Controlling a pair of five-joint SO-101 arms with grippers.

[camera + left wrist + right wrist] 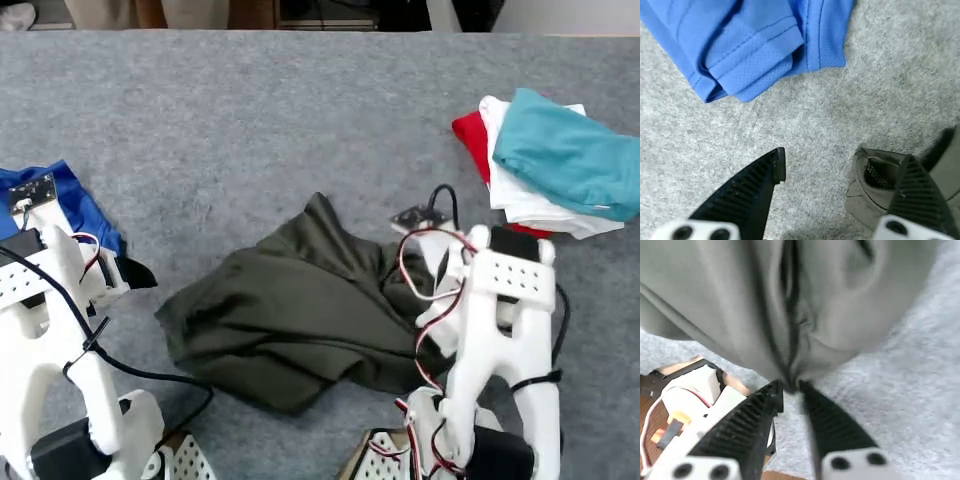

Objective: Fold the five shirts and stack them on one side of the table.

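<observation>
A dark olive shirt (290, 320) lies crumpled in the middle of the grey table. My right gripper (790, 387) is shut on a bunched fold of the olive shirt (790, 300) at its right edge, slightly lifted. A folded blue shirt (75, 205) lies at the far left. My left gripper (845, 165) hovers open over bare felt between the blue shirt (750, 40) and a corner of the olive shirt (870, 185), holding nothing. In the high view the left gripper (125, 272) sits just left of the olive shirt.
At the right edge, a teal shirt (565, 150) lies on a white one (530, 205) and a red one (472, 140). The right arm (500, 290) and its cables stand close in front of this pile. Grey felt (250, 120) stretches across the back.
</observation>
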